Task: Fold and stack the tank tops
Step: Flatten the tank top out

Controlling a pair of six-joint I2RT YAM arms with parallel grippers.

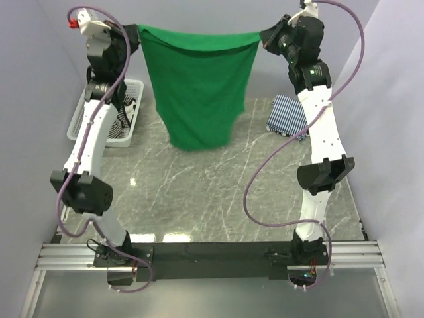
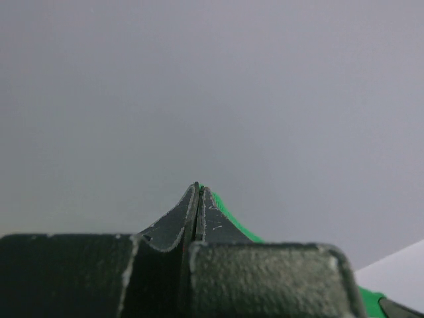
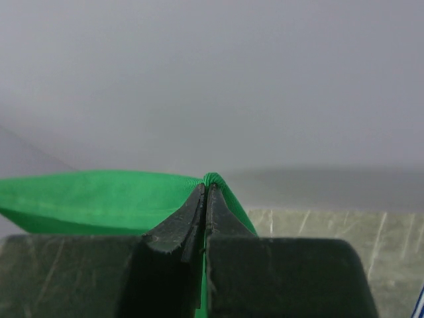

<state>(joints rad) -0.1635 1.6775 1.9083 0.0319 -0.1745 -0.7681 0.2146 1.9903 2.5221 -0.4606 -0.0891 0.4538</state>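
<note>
A bright green tank top (image 1: 199, 86) hangs stretched in the air between both arms, its lower end reaching the marble table (image 1: 199, 199). My left gripper (image 1: 137, 34) is shut on its top left corner, and green cloth (image 2: 232, 218) shows beside the closed fingers (image 2: 199, 189). My right gripper (image 1: 265, 36) is shut on the top right corner, with the green hem (image 3: 99, 199) bunched at its tips (image 3: 207, 187). A finely blue-and-white striped tank top (image 1: 286, 116) lies folded at the right. A black-and-white striped tank top (image 1: 126, 112) lies in the basket.
A white mesh basket (image 1: 83, 119) stands at the table's left, behind the left arm. Grey walls close in on the left, right and back. Purple cables loop off both arms.
</note>
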